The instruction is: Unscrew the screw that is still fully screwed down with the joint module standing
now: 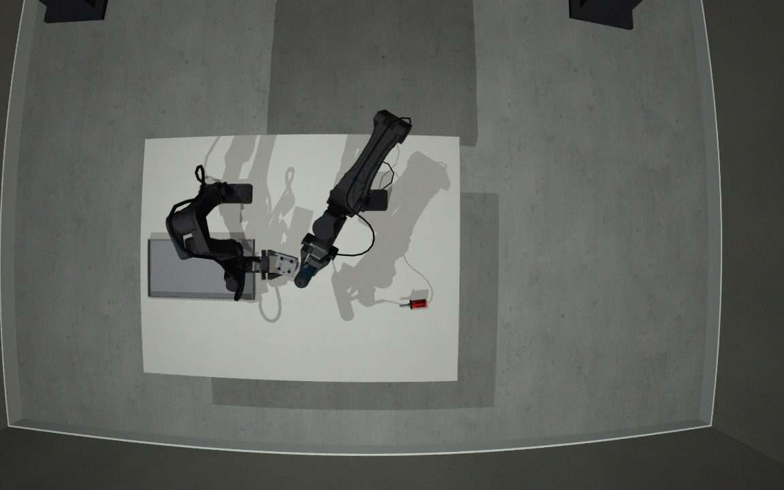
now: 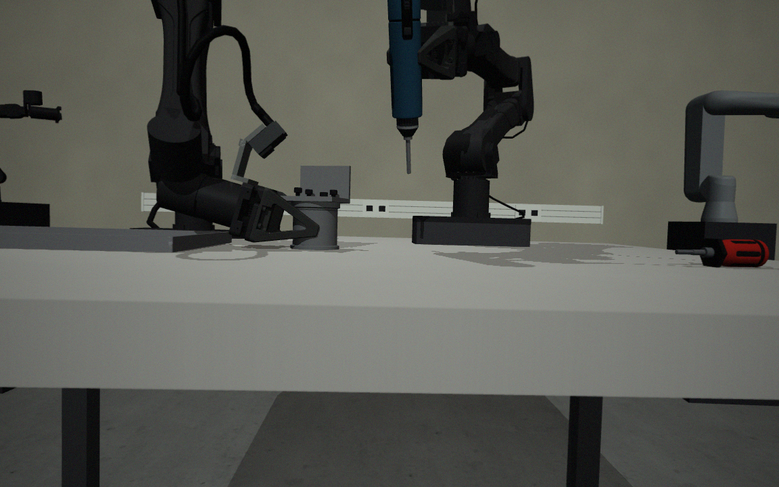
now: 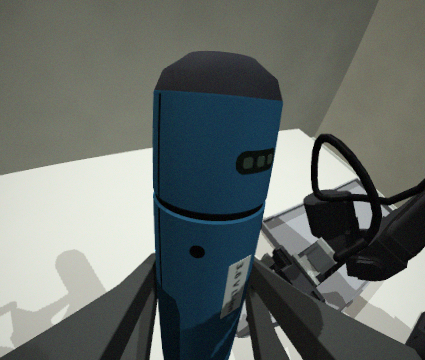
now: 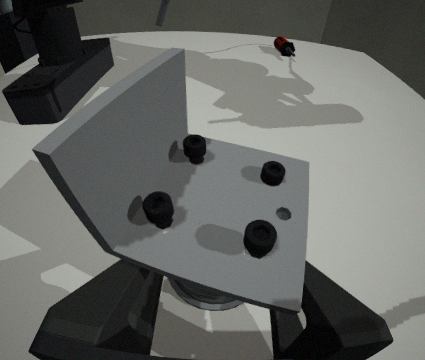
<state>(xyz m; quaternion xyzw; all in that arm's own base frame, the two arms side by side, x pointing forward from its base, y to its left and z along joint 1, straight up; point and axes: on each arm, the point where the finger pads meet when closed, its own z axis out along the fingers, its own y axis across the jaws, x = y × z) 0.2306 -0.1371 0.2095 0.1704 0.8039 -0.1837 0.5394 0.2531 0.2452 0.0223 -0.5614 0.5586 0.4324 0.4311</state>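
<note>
The joint module (image 2: 320, 226) stands upright on the table, with the grey L-shaped bracket (image 4: 222, 200) on top. Four black screws stand in the bracket; the screw (image 4: 272, 172) at the far right seems to sit lower than the others. My right gripper (image 1: 264, 263) (image 2: 303, 228) (image 4: 212, 300) is shut on the module's round base. My left gripper (image 1: 316, 256) (image 3: 202, 264) is shut on the blue electric screwdriver (image 1: 305, 277) (image 2: 406, 66) (image 3: 212, 200). It holds the tool upright, with the bit (image 2: 408, 157) pointing down, above and beside the module.
A red-handled screwdriver (image 1: 417, 303) (image 2: 737, 252) (image 4: 284, 45) lies near the table's right side. A flat grey plate (image 1: 188, 280) (image 2: 78, 237) lies under the right arm. The left arm's base (image 2: 470, 230) (image 4: 52, 85) stands behind the module.
</note>
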